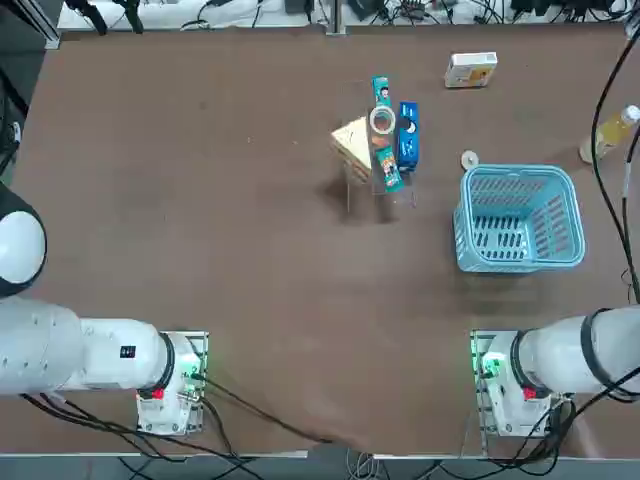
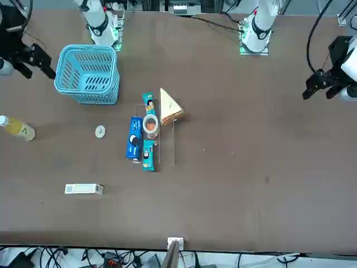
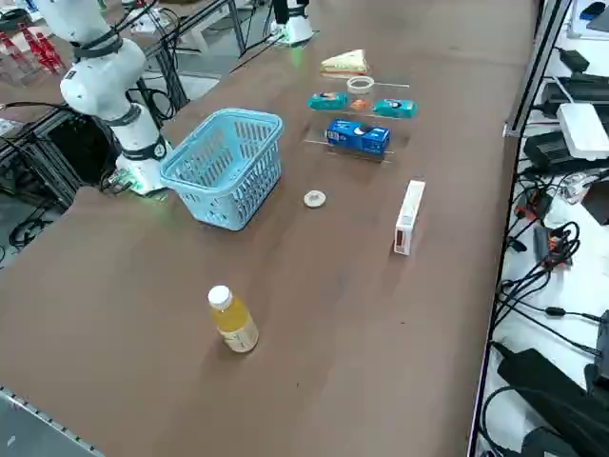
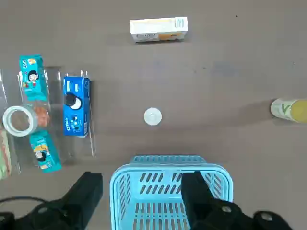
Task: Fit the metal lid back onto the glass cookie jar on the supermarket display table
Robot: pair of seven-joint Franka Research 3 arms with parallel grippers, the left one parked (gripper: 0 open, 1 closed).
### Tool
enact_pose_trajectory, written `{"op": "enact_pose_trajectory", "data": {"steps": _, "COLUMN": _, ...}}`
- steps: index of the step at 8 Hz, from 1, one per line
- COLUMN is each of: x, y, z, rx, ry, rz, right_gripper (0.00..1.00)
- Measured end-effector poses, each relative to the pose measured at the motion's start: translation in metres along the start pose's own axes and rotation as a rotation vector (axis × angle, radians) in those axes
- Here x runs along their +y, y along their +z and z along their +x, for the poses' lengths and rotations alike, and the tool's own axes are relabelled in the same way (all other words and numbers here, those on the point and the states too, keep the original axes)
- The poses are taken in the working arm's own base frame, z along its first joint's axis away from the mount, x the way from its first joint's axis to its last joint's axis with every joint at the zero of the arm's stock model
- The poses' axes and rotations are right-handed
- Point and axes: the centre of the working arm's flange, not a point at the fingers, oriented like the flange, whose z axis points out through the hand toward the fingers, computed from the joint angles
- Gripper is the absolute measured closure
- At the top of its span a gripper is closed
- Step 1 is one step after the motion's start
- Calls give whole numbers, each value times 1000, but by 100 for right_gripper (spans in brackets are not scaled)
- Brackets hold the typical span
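Toward two o'clock from the top view's centre, the lid (image 1: 469, 160) lies on the table (image 1: 260, 260), just off the basket's (image 1: 520, 218) eleven o'clock corner, and the jar (image 1: 382, 121) stands uncapped among the snacks. Over in the right wrist view, the right gripper (image 4: 142, 199) is spread wide with nothing between its jaws, so the whole job, picking up and fitting, seems still to do.

You had room between the lid (image 4: 153, 116) and white box (image 4: 159, 29); the blue basket (image 4: 171, 194) stood beside your right gripper (image 4: 143, 179).
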Motion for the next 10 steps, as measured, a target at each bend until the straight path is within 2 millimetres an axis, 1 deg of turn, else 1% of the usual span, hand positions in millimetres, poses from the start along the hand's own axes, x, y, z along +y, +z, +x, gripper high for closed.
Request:
{"op": "enact_pose_trajectory", "data": {"steps": 3, "x": 1, "y": 11, "z": 5, "rx": -17, "ry": 1, "rz": -23, "right_gripper": 0}}
{"op": "enact_pose_trajectory", "data": {"steps": 4, "x": 0, "y": 21, "z": 10, "rx": -38, "ry": 1, "rz": -26, "right_gripper": 0}}
{"op": "enact_pose_trajectory", "data": {"steps": 5, "x": -1, "y": 41, "z": 17, "rx": -73, "ry": 0, "rz": -32, "right_gripper": 0}}
{"op": "enact_pose_trajectory", "data": {"steps": 6, "x": -3, "y": 67, "z": 29, "rx": -105, "ry": 0, "rz": -38, "right_gripper": 0}}
{"op": "enact_pose_trajectory", "data": {"steps": 7, "x": -6, "y": 99, "z": 45, "rx": -111, "ry": -1, "rz": -41, "right_gripper": 0}}
{"op": "enact_pose_trajectory", "data": {"steps": 8, "x": -8, "y": 136, "z": 60, "rx": -96, "ry": -2, "rz": -41, "right_gripper": 0}}
{"op": "enact_pose_trajectory", "data": {"steps": 9, "x": -9, "y": 175, "z": 70, "rx": -74, "ry": -3, "rz": -39, "right_gripper": 0}}
{"op": "enact_pose_trajectory", "data": {"steps": 10, "x": -10, "y": 215, "z": 75, "rx": -52, "ry": -5, "rz": -36, "right_gripper": 0}}
